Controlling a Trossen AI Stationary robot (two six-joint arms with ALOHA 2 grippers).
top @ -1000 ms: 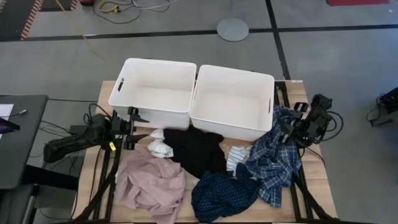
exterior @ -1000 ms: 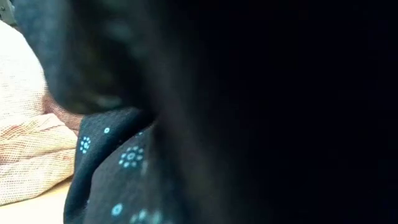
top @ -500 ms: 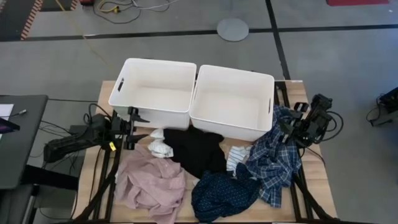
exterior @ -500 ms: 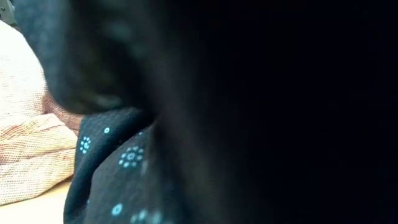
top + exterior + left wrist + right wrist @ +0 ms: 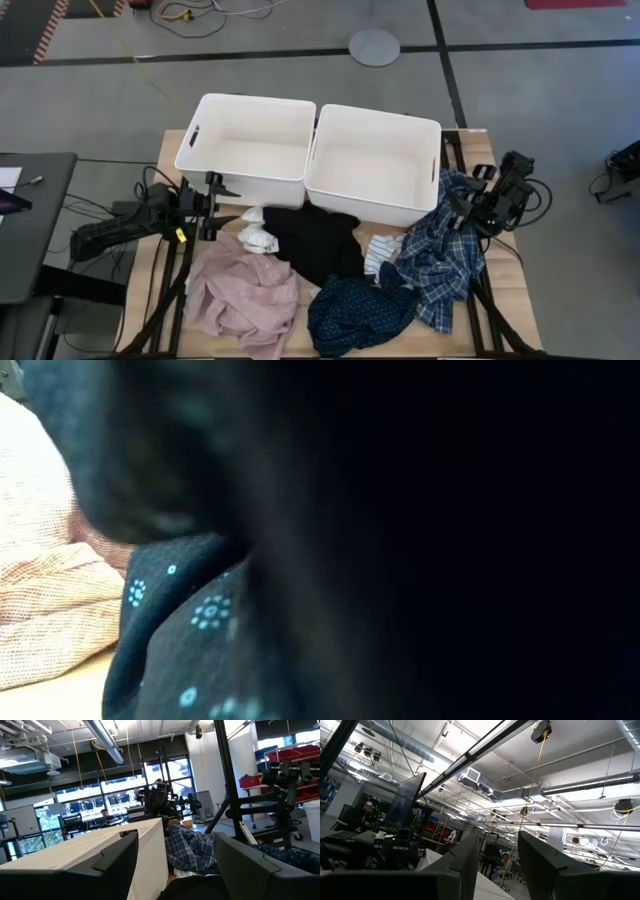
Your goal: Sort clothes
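The clothes lie in a heap on the table's near half: a dusty-pink garment (image 5: 240, 295), a black one (image 5: 315, 245), a navy dotted one (image 5: 360, 310), a blue-white plaid shirt (image 5: 440, 250), a white sock (image 5: 255, 235) and a striped one (image 5: 382, 250). My left gripper (image 5: 228, 205) is open and empty at the table's left edge, pointing right along the left bin's near wall; it also shows in its wrist view (image 5: 175, 870). My right gripper (image 5: 455, 205) is open and empty over the plaid shirt's far end, with its wrist view (image 5: 497, 865) looking up at the ceiling.
Two white bins (image 5: 245, 150) (image 5: 372, 165) stand side by side on the table's far half. Dark cloth covers most of the low view, where only the navy dotted garment (image 5: 190, 620) and the pink one (image 5: 40, 590) show. A dark desk (image 5: 30, 230) stands left of the table.
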